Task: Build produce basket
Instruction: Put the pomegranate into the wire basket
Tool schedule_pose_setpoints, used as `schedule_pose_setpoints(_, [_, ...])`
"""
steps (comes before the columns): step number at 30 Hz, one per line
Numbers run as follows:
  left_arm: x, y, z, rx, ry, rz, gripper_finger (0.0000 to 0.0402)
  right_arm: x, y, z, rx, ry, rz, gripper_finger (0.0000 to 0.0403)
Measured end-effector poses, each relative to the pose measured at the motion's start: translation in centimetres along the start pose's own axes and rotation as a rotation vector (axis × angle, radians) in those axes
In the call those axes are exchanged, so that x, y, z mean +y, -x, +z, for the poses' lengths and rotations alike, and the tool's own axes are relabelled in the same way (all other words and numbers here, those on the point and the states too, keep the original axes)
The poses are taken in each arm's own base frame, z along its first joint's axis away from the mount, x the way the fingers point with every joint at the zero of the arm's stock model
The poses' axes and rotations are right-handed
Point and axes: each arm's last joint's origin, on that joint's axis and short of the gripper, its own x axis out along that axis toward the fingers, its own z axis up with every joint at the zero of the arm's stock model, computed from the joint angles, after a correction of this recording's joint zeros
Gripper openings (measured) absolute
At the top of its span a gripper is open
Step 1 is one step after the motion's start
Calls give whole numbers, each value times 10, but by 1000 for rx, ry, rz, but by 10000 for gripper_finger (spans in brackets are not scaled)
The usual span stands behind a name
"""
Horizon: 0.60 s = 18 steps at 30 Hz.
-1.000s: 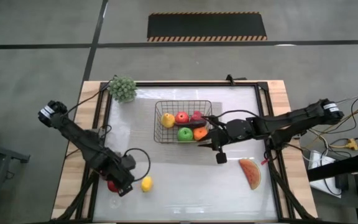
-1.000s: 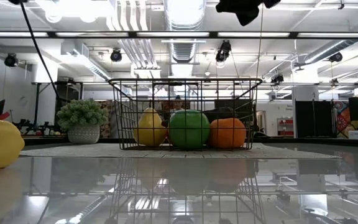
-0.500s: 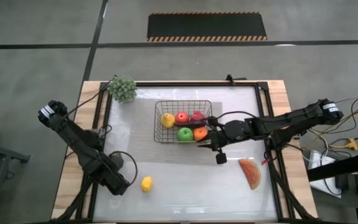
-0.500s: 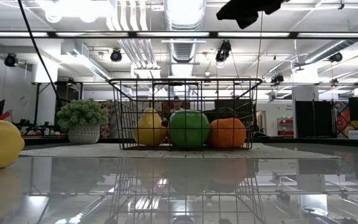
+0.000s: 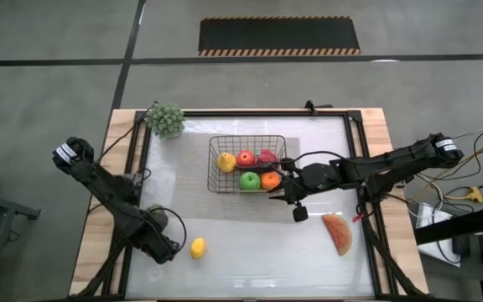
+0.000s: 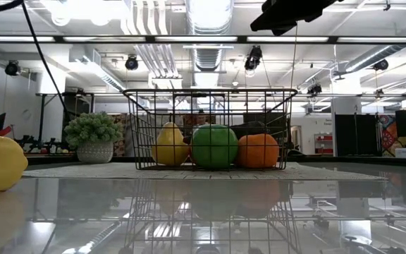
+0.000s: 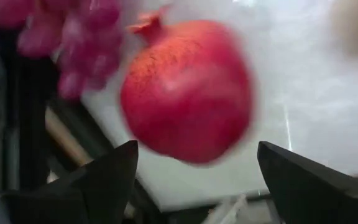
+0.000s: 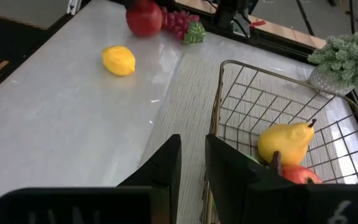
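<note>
The wire basket (image 5: 247, 137) stands mid-table holding a yellow pear (image 5: 225, 162), a red apple (image 5: 245, 158), a green fruit (image 5: 249, 179) and an orange (image 5: 269, 179). My right gripper (image 5: 277, 191) hovers above the basket's near right corner (image 8: 219, 63), shut, nothing between its fingers. My left gripper (image 5: 162, 249) is open at the near left. A red fruit (image 7: 185, 90) lies just beyond its fingertips, between them, and I see no touch. Dark-red grapes (image 7: 73, 43) lie beside that fruit. A lemon (image 5: 197, 247) rests on the table nearby.
A watermelon slice (image 5: 338, 233) lies at the near right. A pale green potted bunch (image 5: 165, 119) stands at the far left corner. A grey mat (image 8: 179, 93) lies under the basket. Bare tabletop stretches between the lemon and the watermelon slice.
My left gripper has shifted slightly toward the near edge and spread its fingers; the red fruit that showed beside it now lies hidden under it in the high view. My right gripper has held still above the basket.
</note>
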Motion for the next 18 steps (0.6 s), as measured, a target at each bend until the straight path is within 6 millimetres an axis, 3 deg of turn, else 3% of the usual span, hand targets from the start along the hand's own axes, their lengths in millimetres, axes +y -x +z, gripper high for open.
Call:
schedule_pose_setpoints(10, [-4, -18, 4, -42, -17, 58, 313, 0, 0, 0, -2, -2, -1, 61])
schedule_pose_setpoints(18, [-9, 2, 5, -156, -96, -70, 313, 0, 0, 1, -10, -2, -3, 61])
